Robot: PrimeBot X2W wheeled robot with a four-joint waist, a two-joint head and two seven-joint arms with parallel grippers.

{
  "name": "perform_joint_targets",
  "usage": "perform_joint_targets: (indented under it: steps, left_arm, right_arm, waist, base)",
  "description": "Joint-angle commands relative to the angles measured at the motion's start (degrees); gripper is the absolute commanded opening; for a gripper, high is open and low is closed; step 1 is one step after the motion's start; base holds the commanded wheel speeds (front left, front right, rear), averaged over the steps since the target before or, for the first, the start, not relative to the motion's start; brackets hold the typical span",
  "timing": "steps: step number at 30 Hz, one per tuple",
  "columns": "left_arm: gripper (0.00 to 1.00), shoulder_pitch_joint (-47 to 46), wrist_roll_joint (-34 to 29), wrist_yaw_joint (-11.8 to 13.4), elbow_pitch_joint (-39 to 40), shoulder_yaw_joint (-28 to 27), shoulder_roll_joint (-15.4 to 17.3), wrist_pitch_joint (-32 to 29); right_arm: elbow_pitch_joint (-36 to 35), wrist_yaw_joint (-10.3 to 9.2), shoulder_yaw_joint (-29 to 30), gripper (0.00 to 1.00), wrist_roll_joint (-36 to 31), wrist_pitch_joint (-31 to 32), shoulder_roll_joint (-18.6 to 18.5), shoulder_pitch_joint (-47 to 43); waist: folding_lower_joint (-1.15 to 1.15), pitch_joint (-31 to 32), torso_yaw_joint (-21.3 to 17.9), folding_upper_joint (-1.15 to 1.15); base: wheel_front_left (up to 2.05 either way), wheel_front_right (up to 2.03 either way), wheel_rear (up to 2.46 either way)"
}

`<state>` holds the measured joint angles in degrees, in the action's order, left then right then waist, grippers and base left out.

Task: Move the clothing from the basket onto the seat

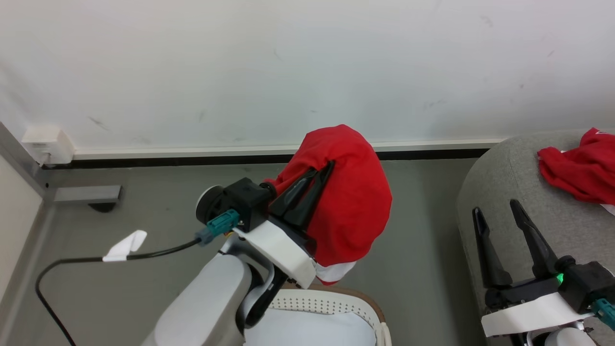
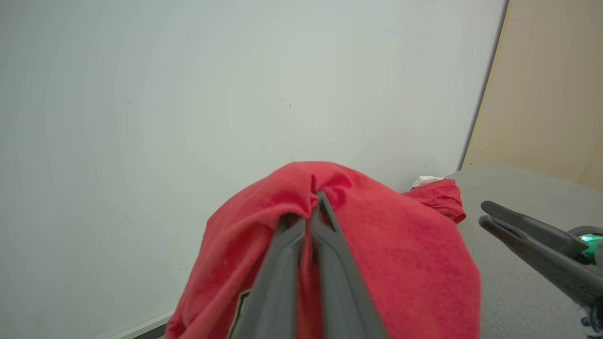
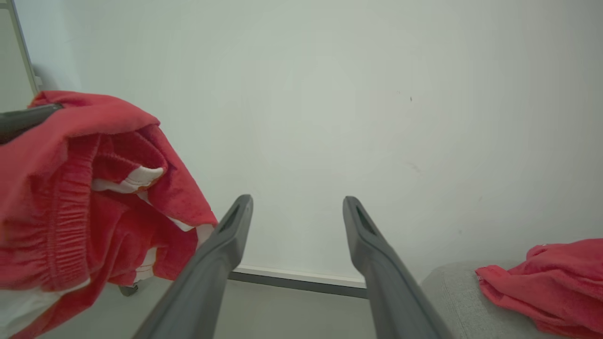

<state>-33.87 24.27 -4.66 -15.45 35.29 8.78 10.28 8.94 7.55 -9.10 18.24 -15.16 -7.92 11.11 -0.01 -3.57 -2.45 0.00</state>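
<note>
Clothing is seen in the head view as a red garment (image 1: 353,202) bunched around the left hand (image 1: 323,168), which is clenched on the fabric. It is held in the air above the basket (image 1: 358,292), its white-trimmed hem hanging near the rim. A second red garment (image 1: 576,173) is laid on the seat (image 1: 504,182) at the right. The right hand (image 1: 495,207) is held by the seat's edge, released and empty.

In the left wrist view the two fingers are pressed together deep in a fold, so the hold is judged firm. Loose fabric is draped around them.

In the right wrist view the right fingers are spread wide with nothing between them. The held garment's elastic waistband is seen at the left, well apart from the seat.

The step in hand is judged to be the handover to the right hand. The garment should be kept high until the hem is clear of the rim, then passed to the right hand. It should be lowered onto bare upholstery beside the other piece and only then let go by that hand. Draped fabric may be snagged on the fingers at release.
</note>
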Motion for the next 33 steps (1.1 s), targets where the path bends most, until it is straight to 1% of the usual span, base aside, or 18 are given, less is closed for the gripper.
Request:
perform_joint_targets:
  steps: [1,6,10,14,19,23,27,33]
  left_arm:
    - [0.00,0.41,-0.05,0.28,0.87,-0.23,0.59,-0.06]
    - [0.00,0.18,0.00,0.82,3.01,-0.23,0.89,-0.51]
    - [0.00,0.71,-0.04,1.02,4.39,0.36,0.86,-0.90]
    - [0.00,1.54,0.41,0.71,4.72,1.61,0.19,-1.02]
    - [0.00,2.39,0.74,0.09,4.42,3.65,-0.61,-1.49]
    - [0.00,2.76,1.07,-0.55,4.30,5.60,-1.38,-1.96]
    - [0.00,2.93,1.49,-1.11,4.13,7.47,-1.86,-2.53]
    - [0.00,3.13,2.10,-1.67,3.69,9.69,-2.40,-2.87]
  right_arm:
    - [0.16,-0.13,-0.55,1.00,0.57,0.03,-0.47,-0.05]
    - [0.69,-0.13,-3.42,1.00,0.39,0.03,-0.89,1.05]
    - [1.31,-0.13,-7.39,1.00,0.26,0.03,-1.76,3.21]
    - [2.92,-0.13,-11.62,1.00,0.66,0.03,-2.64,5.88]
    - [6.74,-0.13,-16.43,1.00,1.12,0.03,-4.25,9.38]
    - [10.72,-0.13,-22.09,1.00,1.84,0.03,-6.12,12.68]
    - [13.21,-0.13,-26.42,1.00,3.01,0.03,-7.70,15.51]
    - [15.62,-0.13,-31.45,1.00,4.58,0.03,-8.31,18.75]
  waist:
    - [0.01,-0.33,0.08,0.00]
    - [0.01,-0.89,0.33,0.00]
    - [0.01,-1.00,0.65,0.00]
    - [0.01,-0.58,1.78,0.00]
    - [0.01,0.35,3.80,0.00]
    - [0.01,1.00,5.94,0.00]
    - [0.01,1.37,8.16,0.00]
    - [0.01,1.62,10.96,0.00]
  base:
    - [0.00,0.00,0.00]
    - [0.00,0.00,0.00]
    - [0.00,0.00,0.00]
    - [0.00,0.00,0.00]
    - [0.00,0.00,0.00]
    - [0.00,0.00,0.00]
    - [0.00,0.00,0.00]
    - [0.00,0.00,0.00]
